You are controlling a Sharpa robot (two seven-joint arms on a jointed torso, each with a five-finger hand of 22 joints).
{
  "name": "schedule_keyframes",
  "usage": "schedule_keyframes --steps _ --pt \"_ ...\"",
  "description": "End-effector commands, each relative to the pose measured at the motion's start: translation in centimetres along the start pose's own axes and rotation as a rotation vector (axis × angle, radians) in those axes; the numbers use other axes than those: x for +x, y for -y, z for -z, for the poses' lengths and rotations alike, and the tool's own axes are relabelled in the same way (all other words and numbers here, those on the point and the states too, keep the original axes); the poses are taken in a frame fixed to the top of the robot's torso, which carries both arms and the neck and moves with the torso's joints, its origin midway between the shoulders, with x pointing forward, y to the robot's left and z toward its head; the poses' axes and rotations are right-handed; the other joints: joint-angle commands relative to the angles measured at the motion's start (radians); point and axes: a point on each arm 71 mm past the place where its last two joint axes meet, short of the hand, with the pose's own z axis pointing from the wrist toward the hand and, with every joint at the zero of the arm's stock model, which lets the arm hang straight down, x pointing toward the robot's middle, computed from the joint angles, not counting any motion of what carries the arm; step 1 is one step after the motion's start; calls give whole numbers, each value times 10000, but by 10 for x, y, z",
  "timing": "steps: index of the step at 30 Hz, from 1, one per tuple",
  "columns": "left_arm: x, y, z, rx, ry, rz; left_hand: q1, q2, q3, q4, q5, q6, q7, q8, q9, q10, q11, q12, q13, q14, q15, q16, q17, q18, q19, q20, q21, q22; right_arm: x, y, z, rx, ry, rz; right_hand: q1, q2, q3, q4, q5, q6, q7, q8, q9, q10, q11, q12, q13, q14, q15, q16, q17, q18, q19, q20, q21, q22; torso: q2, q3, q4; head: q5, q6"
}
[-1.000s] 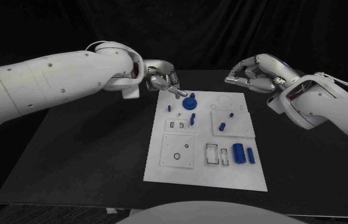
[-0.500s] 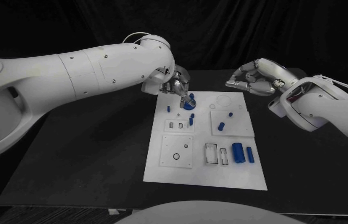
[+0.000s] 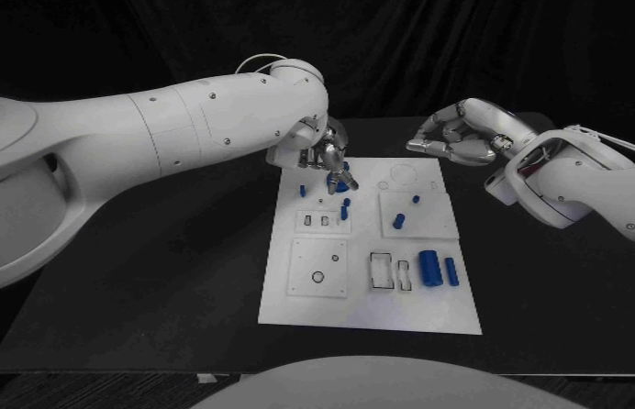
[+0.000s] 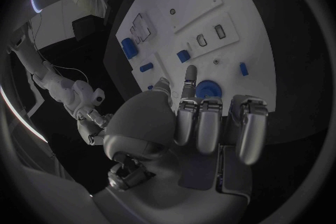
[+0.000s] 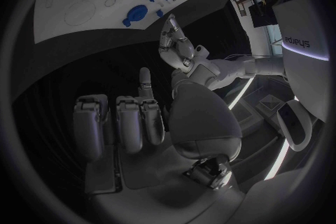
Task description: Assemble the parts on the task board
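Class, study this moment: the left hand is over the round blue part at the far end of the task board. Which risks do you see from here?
1. The left hand hovers over the round blue part; a fingertip could nudge it sideways.
2. A small blue peg lies nearby on the task board; the hand might knock it.
3. The left arm hides part of the board's far corner in the head view.

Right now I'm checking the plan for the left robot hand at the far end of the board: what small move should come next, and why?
Probably move the left robot hand nearer, towards the small blue pegs. In the left wrist view its fingertips sit just beside the round blue part on the task board, apparently holding nothing yet.
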Motion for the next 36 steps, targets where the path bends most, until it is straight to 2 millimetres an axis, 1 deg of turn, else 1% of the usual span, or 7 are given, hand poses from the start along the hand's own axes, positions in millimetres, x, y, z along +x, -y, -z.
schedule_keyframes --steps 1,4,11,17,26,29,36 --pt "4 -1 -4 -424 -291 94 -76 -6 19 8 -39 62 0 -63 14 1043 -51 34 2629 1055 -78 26 2630 -134 1050 -84 67 2630 3 2 0 294 -242 -64 0 132 -70 -11 47 -71 -11 63 13 1043 89 26 2633 1048 96 25 2635 -158 1060 75 27 2630 -16 -1 2 2 -40" --pt "7 1 -8 -508 -371 96 -57 3 51 -31 -10 34 3 -124 17 1043 -54 34 2629 1055 -85 26 2630 -134 1050 -94 67 2630 4 2 -1 300 -279 -70 -1 141 -74 -13 61 -77 -11 65 13 1043 91 26 2633 1048 97 25 2635 -158 1060 77 27 2630 -28 1 34 11 -67" --pt "12 1 -15 -729 -515 141 -8 15 116 -95 77 30 3 -201 31 1043 -58 34 2629 1055 -93 26 2630 -134 1050 -105 67 2630 6 1 -3 301 -381 -95 -1 143 -75 -13 65 -78 -10 66 13 1043 91 26 2633 1048 98 25 2635 -158 1060 77 27 2630 -27 -22 8 59 -69" --pt "15 0 -21 -800 -587 229 31 20 166 -142 133 6 11 -271 37 1043 -56 34 2629 1055 -96 26 2630 -134 1050 -110 67 2630 7 1 -4 292 -481 -109 2 145 -82 -17 73 -84 -9 69 14 1043 92 26 2633 1048 100 25 2635 -158 1060 79 27 2630 -41 -17 31 101 -102" --pt "20 1 -27 -742 -667 324 92 31 241 -213 197 -23 24 -363 44 1043 -49 34 2629 1055 -93 26 2630 -134 1050 -111 67 2630 11 1 -5 264 -610 -138 2 145 -83 -17 75 -85 -8 70 14 1043 92 26 2633 1048 100 25 2635 -158 1060 79 27 2630 -49 -15 16 105 -110" --pt "21 1 -29 -703 -671 354 100 33 254 -224 209 -30 28 -380 45 1043 -47 34 2629 1055 -92 26 2630 -134 1050 -111 67 2630 11 1 -6 278 -633 -141 2 145 -83 -17 75 -85 -8 70 14 1043 92 26 2633 1048 100 25 2635 -158 1060 79 27 2630 -56 -6 34 80 -110" --pt "23 3 -31 -585 -683 392 150 45 320 -281 287 8 20 -414 67 1043 -49 34 2629 1055 -93 26 2630 -134 1050 -111 67 2630 13 2 -7 315 -688 -144 -4 148 -93 -16 77 -90 -7 73 14 1043 94 26 2633 1048 101 25 2635 -158 1060 81 27 2630 -68 -21 20 63 -110"
